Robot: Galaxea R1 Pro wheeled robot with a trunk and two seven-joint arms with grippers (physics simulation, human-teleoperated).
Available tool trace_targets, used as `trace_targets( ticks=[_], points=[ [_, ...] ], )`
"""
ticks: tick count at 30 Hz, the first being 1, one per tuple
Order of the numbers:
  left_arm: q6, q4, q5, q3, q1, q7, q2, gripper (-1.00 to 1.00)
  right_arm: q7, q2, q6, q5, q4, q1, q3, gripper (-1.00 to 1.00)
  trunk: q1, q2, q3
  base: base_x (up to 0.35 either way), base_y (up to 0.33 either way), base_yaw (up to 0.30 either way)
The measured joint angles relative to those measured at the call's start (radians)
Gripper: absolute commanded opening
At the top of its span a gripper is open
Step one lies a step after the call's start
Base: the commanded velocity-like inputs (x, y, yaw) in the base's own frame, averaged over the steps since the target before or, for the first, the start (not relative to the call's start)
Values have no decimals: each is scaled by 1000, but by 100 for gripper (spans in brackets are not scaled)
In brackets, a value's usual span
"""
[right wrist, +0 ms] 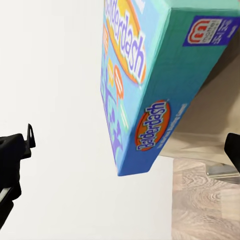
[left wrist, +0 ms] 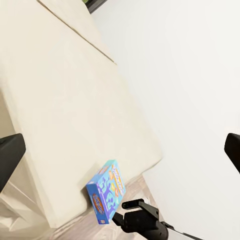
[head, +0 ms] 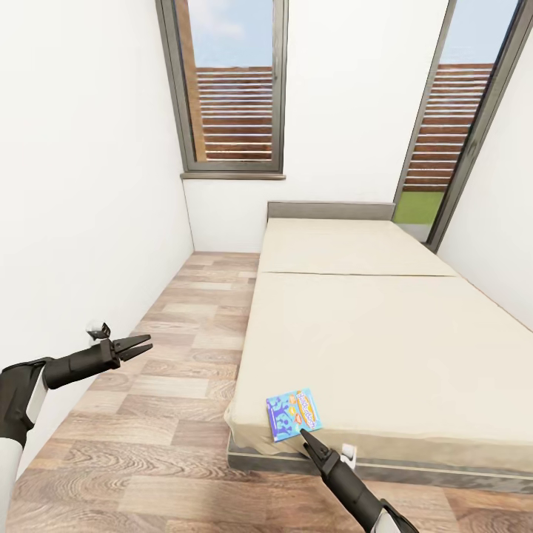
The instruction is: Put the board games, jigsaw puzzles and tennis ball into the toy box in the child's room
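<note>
At the bed's [head: 385,333] near corner, 6 o'clock, the Balderdash box [head: 294,414] overhangs; your right gripper [head: 305,437], fingers wide and empty, could nudge it off.

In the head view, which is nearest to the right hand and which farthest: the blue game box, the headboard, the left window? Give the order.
1. Blue game box: on the bed's near corner, just beyond the right hand.
2. Headboard: at the bed's far end.
3. Left window: in the back wall, above and left of the headboard.
</note>
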Motion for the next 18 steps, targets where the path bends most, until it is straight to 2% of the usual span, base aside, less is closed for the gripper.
trace_targets(
  ticks=[15, 18],
  points=[
    [0, 0, 0, 0, 0, 1, 0, 100, -3, -1, 0, 0, 0, 1, -1, 100, 0, 0, 0, 0, 0, 0],
    [-2, 0, 1, -3, 2, 3, -10, 100, 14, 16, 5, -3, -17, 16, -2, 100, 0, 0, 0, 0, 0, 0]
  ],
)
